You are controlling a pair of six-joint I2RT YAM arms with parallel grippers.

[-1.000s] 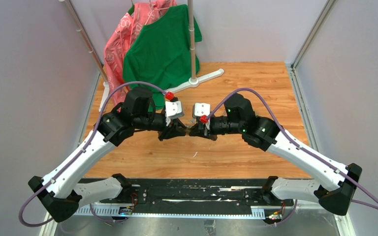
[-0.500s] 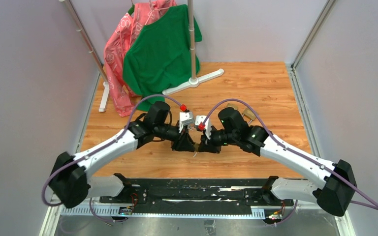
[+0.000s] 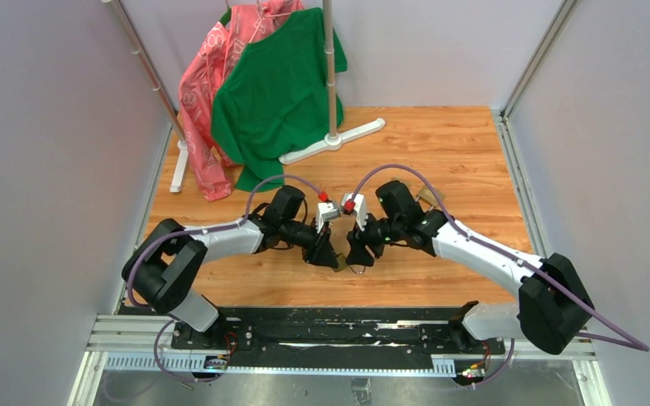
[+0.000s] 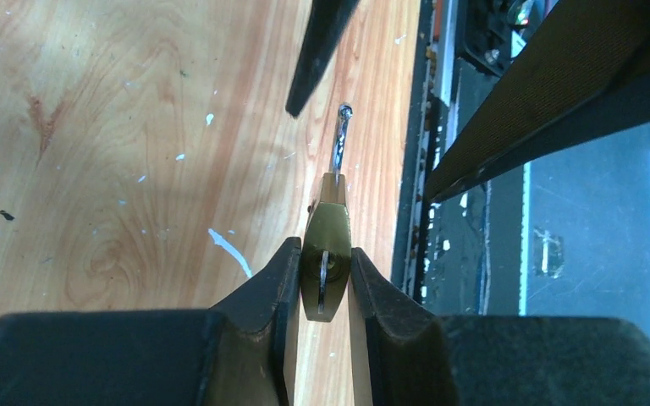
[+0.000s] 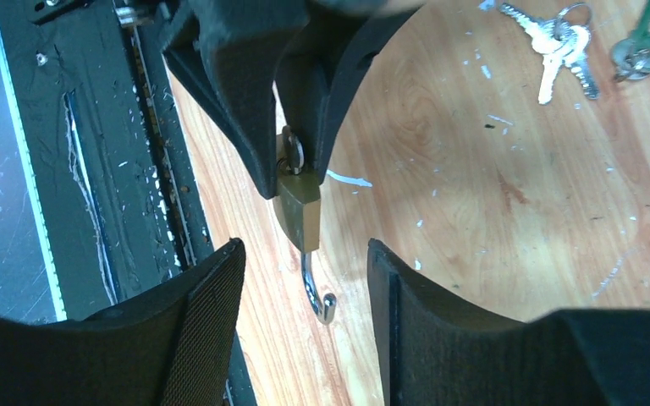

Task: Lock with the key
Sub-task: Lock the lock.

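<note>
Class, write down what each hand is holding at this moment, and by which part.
The left hand clamps the brass padlock by the flat sides of its body, the open shackle pointing away. The right hand stands open and holds nothing.

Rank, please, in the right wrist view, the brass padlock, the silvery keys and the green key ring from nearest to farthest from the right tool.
1. Brass padlock: directly ahead of the right tool, shackle towards its open fingers.
2. Silvery keys: far off, upper right, lying on the table.
3. Green key ring: just beyond them, at the right edge.
</note>
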